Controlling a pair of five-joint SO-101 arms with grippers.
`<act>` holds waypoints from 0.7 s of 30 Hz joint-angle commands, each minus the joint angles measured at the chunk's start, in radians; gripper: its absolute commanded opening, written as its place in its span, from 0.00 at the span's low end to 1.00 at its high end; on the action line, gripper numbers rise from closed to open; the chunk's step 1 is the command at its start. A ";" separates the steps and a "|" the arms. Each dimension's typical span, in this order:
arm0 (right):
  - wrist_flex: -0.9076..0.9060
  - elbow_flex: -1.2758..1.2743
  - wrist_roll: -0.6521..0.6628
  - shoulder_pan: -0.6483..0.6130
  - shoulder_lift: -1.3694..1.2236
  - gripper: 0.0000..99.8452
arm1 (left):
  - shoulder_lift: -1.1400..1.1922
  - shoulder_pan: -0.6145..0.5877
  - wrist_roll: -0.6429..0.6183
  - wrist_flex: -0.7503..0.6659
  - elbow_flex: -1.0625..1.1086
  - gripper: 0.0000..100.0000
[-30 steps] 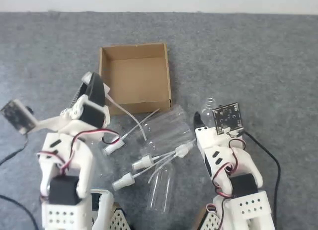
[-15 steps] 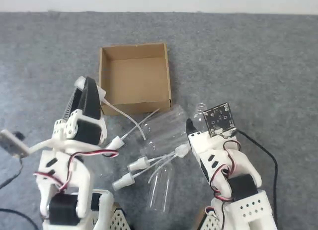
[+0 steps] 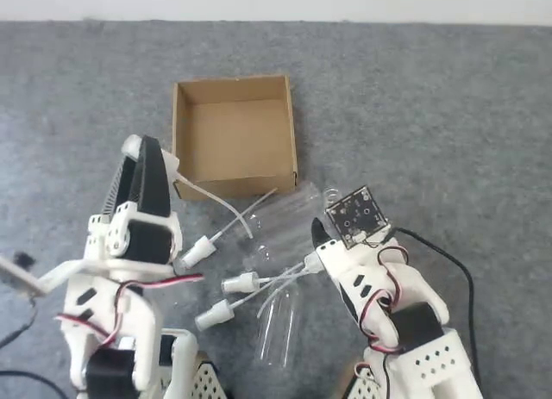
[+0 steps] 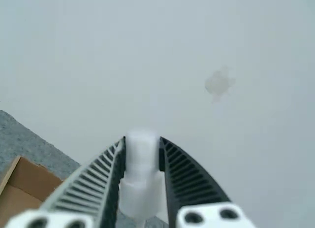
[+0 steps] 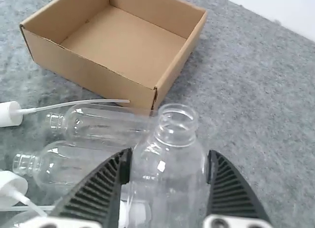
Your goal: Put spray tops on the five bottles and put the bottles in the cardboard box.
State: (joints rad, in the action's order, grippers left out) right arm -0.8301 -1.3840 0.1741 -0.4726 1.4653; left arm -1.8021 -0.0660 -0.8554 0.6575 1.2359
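Observation:
My left gripper [image 4: 141, 139] is shut on a white spray top [image 4: 141, 181] and lifts it off the table. From above, that gripper [image 3: 142, 149] stands left of the cardboard box [image 3: 235, 185], and the top's thin tube [image 3: 211, 196] trails down toward the pile. My right gripper [image 5: 170, 159] is shut on a clear bottle [image 5: 170, 149] that stands upright with an open neck. In the high view the right gripper [image 3: 321, 231] holds this bottle [image 3: 330, 196] below the box's right corner. The box [image 5: 113, 41] is open, with nothing inside.
Clear bottles [image 3: 280, 218] [image 3: 280, 326] lie on the grey carpet between the arms, mixed with loose spray tops [image 3: 198, 251] [image 3: 241, 283] [image 3: 216, 314] and their tubes. In the right wrist view, two bottles [image 5: 93, 124] [image 5: 54, 164] lie in front of the box.
The left arm has tilted back and to the left, taking the spray top with it. The right gripper has carried its bottle left, toward the pile.

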 commanded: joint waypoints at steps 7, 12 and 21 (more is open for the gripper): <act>-0.189 0.150 0.012 -0.033 0.205 0.13 | -0.017 0.008 0.002 -0.175 0.031 0.01; -0.229 0.104 0.060 -0.125 0.352 0.13 | -0.017 0.011 -0.014 -0.212 0.028 0.01; -0.203 0.058 0.115 -0.145 0.349 0.13 | -0.018 0.089 -0.034 -0.233 0.025 0.01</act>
State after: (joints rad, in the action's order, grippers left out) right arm -1.0541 -1.3119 0.2677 -0.6061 1.8013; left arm -1.8021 -0.0138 -0.8784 0.4549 1.2789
